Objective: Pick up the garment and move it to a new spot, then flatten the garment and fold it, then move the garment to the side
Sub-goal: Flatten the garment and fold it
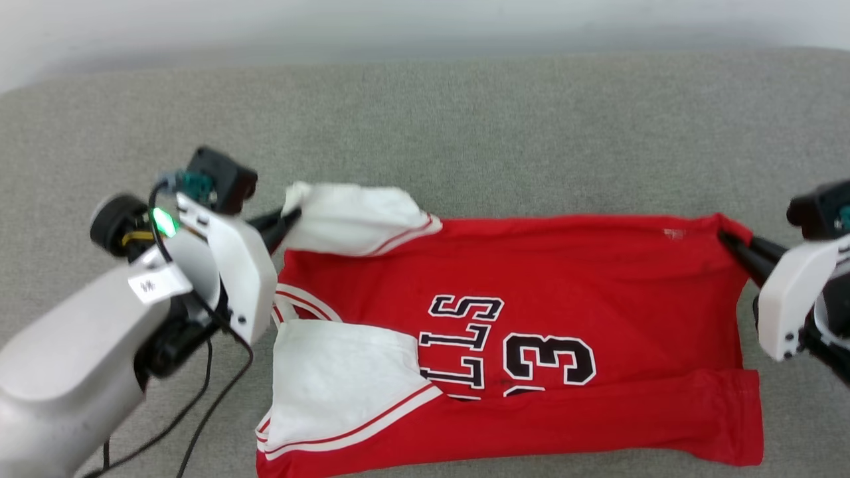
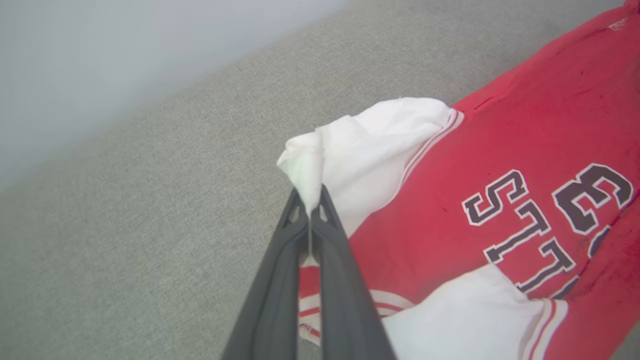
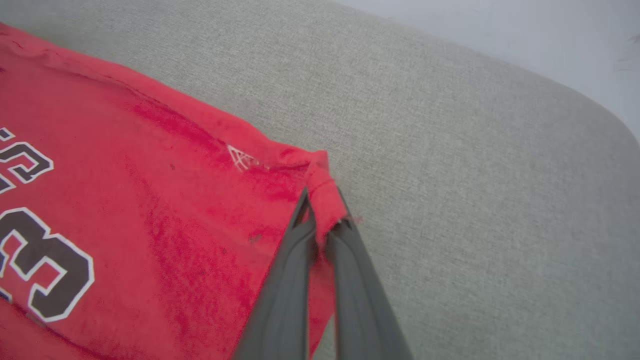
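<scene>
The garment [image 1: 571,279], a red jersey T-shirt with white sleeves and black lettering with 33, lies sideways on the grey cushion, collar to the left. Its near long edge is folded over the lower part of the print. My left gripper [image 1: 289,216] is shut on the tip of the far white sleeve [image 2: 370,145], its dark fingers [image 2: 330,240] pinching the cloth. My right gripper [image 1: 725,239] is shut on the far red hem corner [image 3: 322,190], which bunches between its fingers [image 3: 350,260]. The near white sleeve [image 1: 339,378] lies flat on the shirt's front.
The grey fabric cushion [image 1: 465,126] stretches well beyond the shirt toward a pale wall behind it. Black cables [image 1: 206,398] hang from my left forearm over the cushion at the lower left.
</scene>
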You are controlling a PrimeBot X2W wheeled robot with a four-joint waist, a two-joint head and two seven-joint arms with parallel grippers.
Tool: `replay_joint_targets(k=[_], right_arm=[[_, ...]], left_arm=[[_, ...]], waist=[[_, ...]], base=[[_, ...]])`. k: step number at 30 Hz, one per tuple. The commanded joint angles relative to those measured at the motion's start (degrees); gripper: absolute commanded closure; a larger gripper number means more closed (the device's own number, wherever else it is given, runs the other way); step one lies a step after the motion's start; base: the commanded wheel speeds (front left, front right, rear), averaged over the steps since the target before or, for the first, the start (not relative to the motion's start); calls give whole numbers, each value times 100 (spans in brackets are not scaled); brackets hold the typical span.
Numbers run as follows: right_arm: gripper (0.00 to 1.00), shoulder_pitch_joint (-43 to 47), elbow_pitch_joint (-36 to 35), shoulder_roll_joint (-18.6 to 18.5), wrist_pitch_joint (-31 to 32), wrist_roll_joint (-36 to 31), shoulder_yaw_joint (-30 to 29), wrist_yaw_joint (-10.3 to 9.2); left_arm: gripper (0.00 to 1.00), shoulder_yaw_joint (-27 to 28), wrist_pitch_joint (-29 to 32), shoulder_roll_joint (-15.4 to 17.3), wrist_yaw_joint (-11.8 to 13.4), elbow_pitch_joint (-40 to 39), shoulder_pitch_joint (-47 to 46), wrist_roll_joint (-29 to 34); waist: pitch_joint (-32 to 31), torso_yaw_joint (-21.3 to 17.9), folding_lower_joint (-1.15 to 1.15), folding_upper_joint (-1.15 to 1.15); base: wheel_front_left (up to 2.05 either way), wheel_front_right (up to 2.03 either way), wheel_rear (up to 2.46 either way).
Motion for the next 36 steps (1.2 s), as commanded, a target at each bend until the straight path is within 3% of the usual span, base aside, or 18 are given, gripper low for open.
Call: replay_joint_targets(k=[1, 14, 31, 32, 33, 34, 36], right_arm=[[100, 294, -121, -14, -58, -81, -78, -7], [100, 2145, -843, 137, 75, -259, -857, -7], [100, 3336, -962, 525, 240, -436, -1587, -8], [69, 3340, -908, 563, 215, -483, -1619, -8], [20, 3347, -868, 601, 196, -506, -1632, -8], [0, 3346, -854, 677, 156, -462, -1686, -8], [0, 3394, -1033, 707, 102, -349, -1829, -7]], left_arm=[[100, -41, -33, 68, 89, -127, 240, -62], [100, -309, -338, 282, 623, -614, 1723, -514], [100, -572, -541, 113, 678, -189, 2430, -674], [83, -567, -562, 82, 698, -141, 2416, -660], [0, -558, -603, 65, 723, -92, 2385, -616], [0, -504, -687, 33, 758, -61, 2354, -632], [0, -352, -1038, -80, 842, -36, 2352, -601]], waist=[[-172, 11, 1, 0], [-677, 74, 1, 0], [-660, 112, 1, 0], [-658, 115, 1, 0], [-665, 122, 1, 0], [-680, 129, 1, 0], [-824, 150, 1, 0]], base=[[0, 0, 0], [0, 0, 0], [0, 0, 0], [0, 0, 0], [0, 0, 0], [0, 0, 0], [0, 0, 0]])
